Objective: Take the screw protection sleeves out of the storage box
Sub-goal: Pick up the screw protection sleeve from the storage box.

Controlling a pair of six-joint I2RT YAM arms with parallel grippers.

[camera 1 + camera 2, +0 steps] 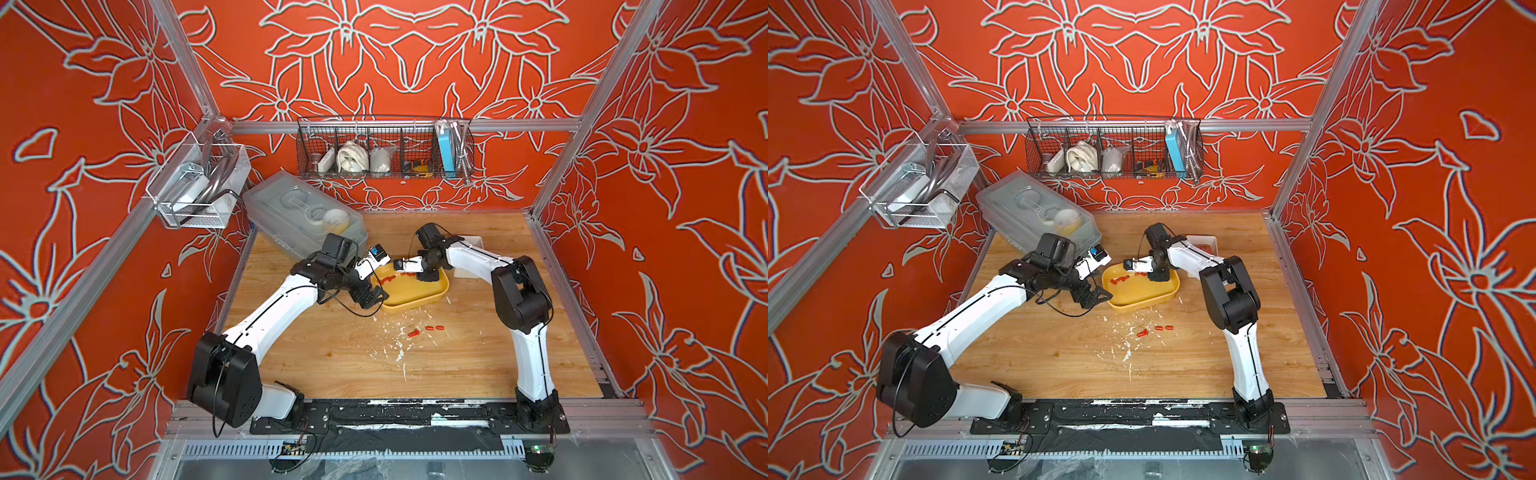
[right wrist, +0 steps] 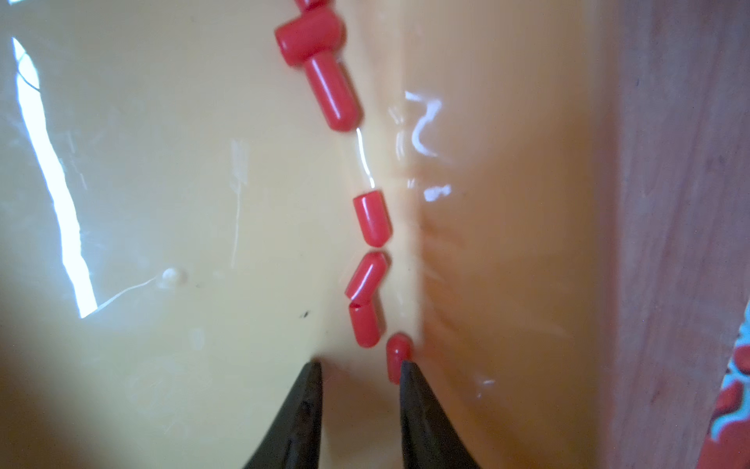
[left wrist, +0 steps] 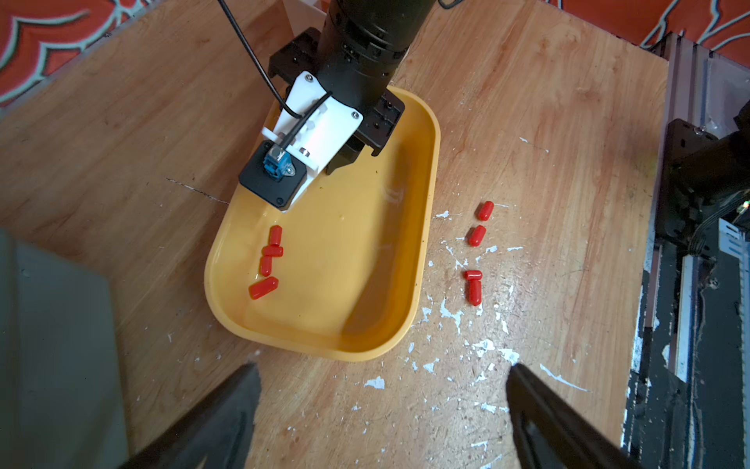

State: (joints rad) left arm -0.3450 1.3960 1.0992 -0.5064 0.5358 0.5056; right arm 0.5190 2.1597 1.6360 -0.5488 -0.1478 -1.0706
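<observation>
The right gripper [image 2: 359, 375] sits low inside the shallow yellow plastic storage tray [image 3: 345, 264]. Its jaws stand a narrow gap apart with nothing clamped between them. One tiny red capsule-shaped sleeve [image 2: 397, 353] lies against the tip of one finger. About six more sleeves line the foot of the tray's wall beyond it. The left gripper [image 3: 385, 406] hangs wide and empty over the scuffed wooden tabletop [image 3: 548, 122] beside the tray. Four sleeves [image 3: 477, 235] already lie out on the wood, so I judge the job roughly a third done. No readable writing or brand shows anywhere.
</observation>
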